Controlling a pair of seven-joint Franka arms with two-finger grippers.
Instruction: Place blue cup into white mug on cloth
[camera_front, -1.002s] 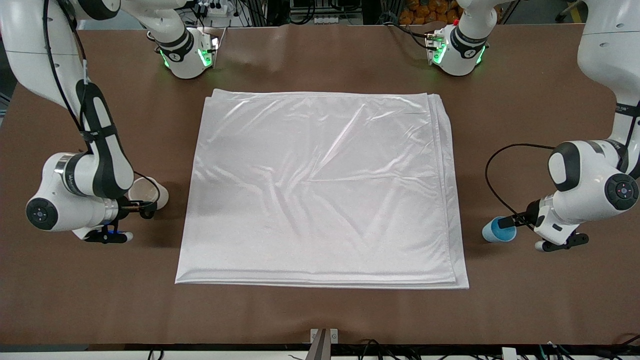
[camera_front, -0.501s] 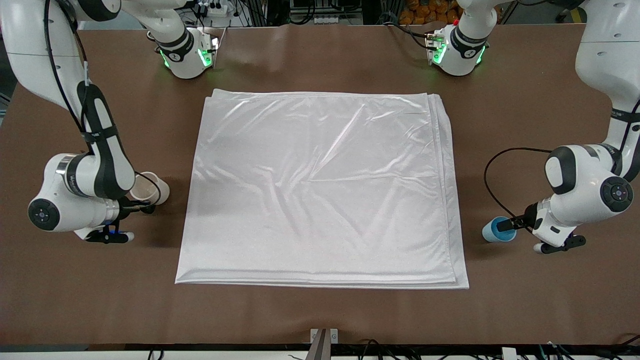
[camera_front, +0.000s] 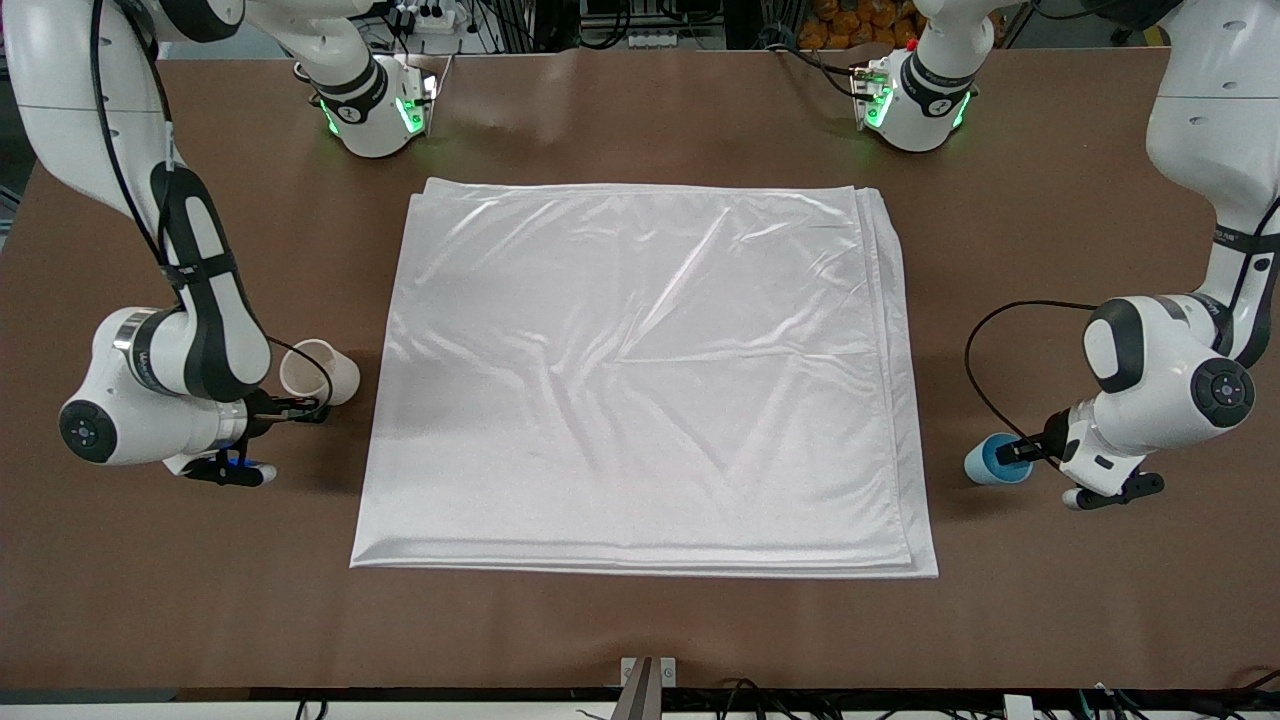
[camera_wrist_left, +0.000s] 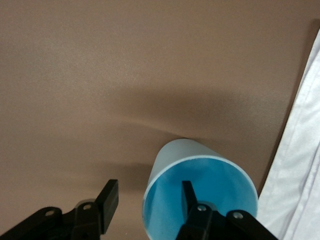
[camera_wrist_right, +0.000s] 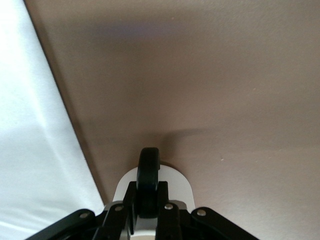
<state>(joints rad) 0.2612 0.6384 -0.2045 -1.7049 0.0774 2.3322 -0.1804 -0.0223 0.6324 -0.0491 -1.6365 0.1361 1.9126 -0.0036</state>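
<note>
Brown matte tabletop (camera_front: 640, 620) carried a large, shiny white satin-like cloth (camera_front: 640, 380), folded to a near-square with soft wrinkles, lying between the two grippers and bare of cups. No brand or label could be read on the cups or the cloth.

At the right arm's end of the table, the right gripper (camera_front: 305, 408) had its fingers shut on the small black loop handle (camera_wrist_right: 148, 180) of the off-white ceramic mug (camera_front: 318, 371), which tilted just beside the cloth's edge; nothing showed inside it.

At the left arm's end, the left gripper (camera_front: 1012, 452) stood partly open astride the rim of the small light-blue handleless cup (camera_wrist_left: 200, 192), one finger (camera_wrist_left: 189, 197) inside the bright blue, empty interior, the other outside. That cup stood upright, near the cloth's edge.
</note>
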